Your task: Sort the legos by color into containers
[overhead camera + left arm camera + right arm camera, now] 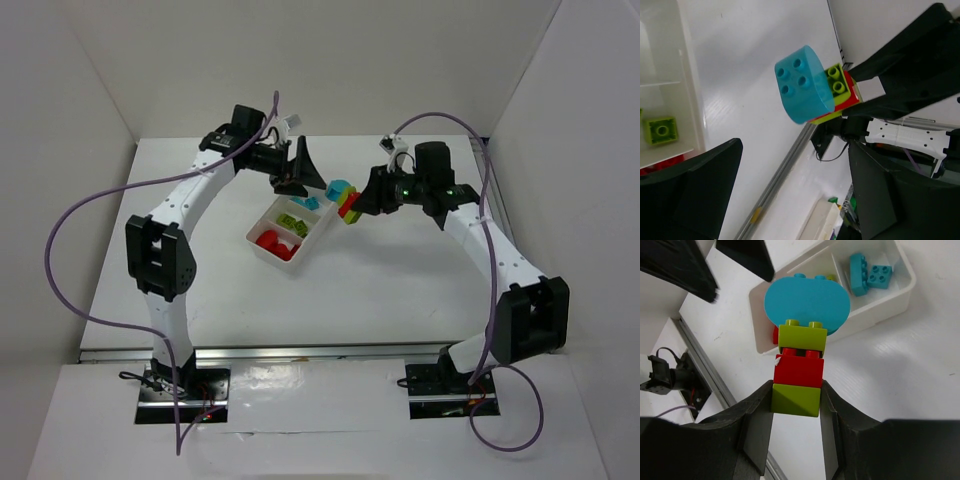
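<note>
Bright, even, diffuse light, probably from overhead; in the top view the white table top (400, 270) carries only faint soft shadows beside the white rectangular plastic tray (270, 256). Left wrist view: tray wall washed out at the left edge, near black plastic fingers (685, 195) blurred, the stacked lime green, red and cyan plastic bricks (802, 90) sharp. Right wrist view: crisp, mild sheen on the table.
</note>
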`<state>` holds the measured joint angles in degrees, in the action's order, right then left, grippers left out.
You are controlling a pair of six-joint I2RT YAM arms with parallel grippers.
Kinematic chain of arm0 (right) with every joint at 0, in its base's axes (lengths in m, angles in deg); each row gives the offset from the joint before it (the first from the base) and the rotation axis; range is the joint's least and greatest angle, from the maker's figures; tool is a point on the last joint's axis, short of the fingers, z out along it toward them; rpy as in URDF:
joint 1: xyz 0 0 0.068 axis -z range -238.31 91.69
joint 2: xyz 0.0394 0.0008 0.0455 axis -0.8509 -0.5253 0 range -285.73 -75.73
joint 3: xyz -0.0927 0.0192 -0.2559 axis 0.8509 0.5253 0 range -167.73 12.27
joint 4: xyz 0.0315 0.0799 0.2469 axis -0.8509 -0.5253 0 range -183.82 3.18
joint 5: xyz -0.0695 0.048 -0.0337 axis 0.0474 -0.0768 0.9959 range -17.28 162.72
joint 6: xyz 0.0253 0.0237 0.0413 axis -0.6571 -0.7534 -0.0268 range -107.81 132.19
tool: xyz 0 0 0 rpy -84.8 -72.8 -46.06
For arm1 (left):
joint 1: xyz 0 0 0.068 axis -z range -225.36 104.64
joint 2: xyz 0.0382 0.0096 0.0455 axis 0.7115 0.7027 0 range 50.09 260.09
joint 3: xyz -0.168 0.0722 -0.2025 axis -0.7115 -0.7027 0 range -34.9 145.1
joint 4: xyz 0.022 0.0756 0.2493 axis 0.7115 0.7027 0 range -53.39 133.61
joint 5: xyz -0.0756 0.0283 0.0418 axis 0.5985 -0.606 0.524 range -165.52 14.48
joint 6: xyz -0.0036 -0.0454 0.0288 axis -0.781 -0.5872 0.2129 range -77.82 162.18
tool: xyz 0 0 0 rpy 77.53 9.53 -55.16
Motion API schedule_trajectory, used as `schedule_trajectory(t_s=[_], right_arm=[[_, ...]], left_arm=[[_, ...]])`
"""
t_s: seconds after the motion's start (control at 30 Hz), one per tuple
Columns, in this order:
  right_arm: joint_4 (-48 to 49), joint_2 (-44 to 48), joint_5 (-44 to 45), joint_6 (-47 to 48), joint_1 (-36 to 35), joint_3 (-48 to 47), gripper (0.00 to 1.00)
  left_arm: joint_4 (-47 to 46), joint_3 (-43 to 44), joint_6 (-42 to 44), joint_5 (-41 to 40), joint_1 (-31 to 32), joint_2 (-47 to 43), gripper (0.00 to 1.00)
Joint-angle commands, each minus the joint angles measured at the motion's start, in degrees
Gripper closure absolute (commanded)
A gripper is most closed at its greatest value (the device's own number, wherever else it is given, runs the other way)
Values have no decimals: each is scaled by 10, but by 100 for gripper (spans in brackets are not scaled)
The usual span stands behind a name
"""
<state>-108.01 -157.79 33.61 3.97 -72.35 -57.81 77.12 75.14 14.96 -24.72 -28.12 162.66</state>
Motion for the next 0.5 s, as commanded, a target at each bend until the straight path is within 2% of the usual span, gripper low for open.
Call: schedule_trajectory(t_s=[0.0, 0.1, 0.27, 0.47], right_arm=[[-15, -3, 14, 22, -16, -36, 85], [-33, -3, 29, 33, -29, -42, 85], [-44, -9, 48, 44, -42, -47, 85], [-49, -14, 62, 49, -60, -58, 85]], left_arm=[[-16, 15, -33, 23, 22, 16, 4], [-16, -3, -44, 18, 27, 21, 4], [-52, -23, -64, 41, 27, 21, 13], [-95, -48, -95, 53, 27, 27, 17]])
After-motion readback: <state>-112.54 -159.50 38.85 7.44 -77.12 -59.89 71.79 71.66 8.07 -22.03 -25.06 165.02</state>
